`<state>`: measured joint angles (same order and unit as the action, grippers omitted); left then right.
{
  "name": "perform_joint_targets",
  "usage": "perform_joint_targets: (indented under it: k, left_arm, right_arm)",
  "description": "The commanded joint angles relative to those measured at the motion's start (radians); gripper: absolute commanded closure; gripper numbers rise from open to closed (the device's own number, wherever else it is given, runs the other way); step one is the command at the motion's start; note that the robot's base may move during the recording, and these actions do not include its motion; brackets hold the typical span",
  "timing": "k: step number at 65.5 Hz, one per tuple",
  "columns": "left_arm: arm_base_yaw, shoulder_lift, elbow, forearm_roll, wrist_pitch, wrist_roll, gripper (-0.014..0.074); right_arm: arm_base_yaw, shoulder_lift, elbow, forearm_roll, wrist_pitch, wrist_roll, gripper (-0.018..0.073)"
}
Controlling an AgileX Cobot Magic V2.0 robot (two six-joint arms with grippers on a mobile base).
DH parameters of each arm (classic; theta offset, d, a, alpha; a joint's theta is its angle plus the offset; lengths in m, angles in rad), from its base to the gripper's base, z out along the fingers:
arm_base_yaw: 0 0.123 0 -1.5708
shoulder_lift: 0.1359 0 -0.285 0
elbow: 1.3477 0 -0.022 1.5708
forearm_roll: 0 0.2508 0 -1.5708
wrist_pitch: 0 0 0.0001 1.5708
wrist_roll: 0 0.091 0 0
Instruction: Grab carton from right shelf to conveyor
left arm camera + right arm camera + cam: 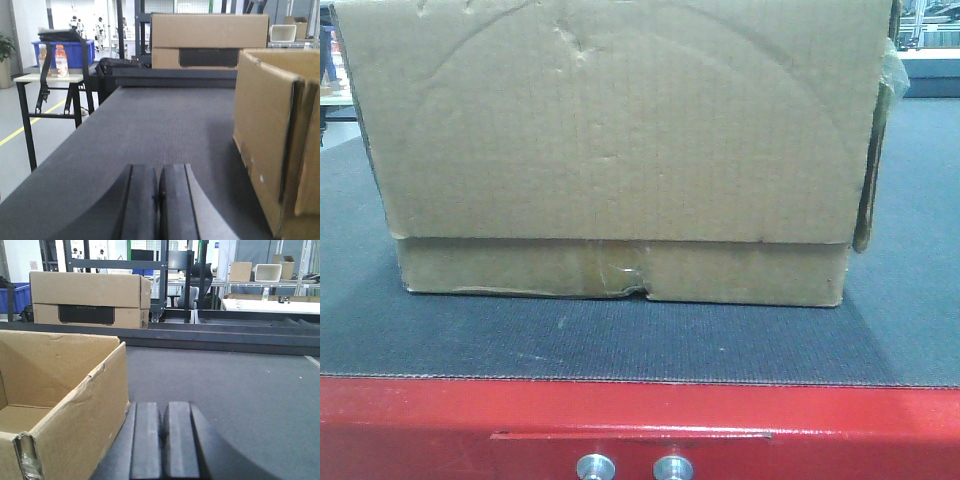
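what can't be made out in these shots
- Carton top: cut off by the front view's upper edge.
- Carton floor: right wrist view shows only part, hidden by its near wall.
- Right shelf: in no view.
- Label on far box: too small to read.

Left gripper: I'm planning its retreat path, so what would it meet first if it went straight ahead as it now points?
The left gripper has bare conveyor ahead; the far dark rail likely comes first, the carton staying beside.

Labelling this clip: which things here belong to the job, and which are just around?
Job: carton, standing on the conveyor; left gripper and right gripper, both shut and empty.

Around: far boxes, blue bin, bottles, side table.
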<state>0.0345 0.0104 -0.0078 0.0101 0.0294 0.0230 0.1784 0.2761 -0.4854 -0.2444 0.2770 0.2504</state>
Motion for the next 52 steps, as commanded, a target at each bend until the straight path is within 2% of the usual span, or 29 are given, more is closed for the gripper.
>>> perform_joint_targets:
  k: [1, 52]
  left_arm:
    - [0.001, -0.010, 0.008, -0.010, 0.002, 0.005, 0.0584]
    - [0.001, -0.010, 0.008, -0.010, -0.002, 0.005, 0.0584]
  right_arm:
    - [-0.006, -0.006, 0.002, -0.012, -0.023, -0.007, 0.0629]
    - [-0.006, -0.007, 0.002, -0.012, -0.022, -0.007, 0.0629]
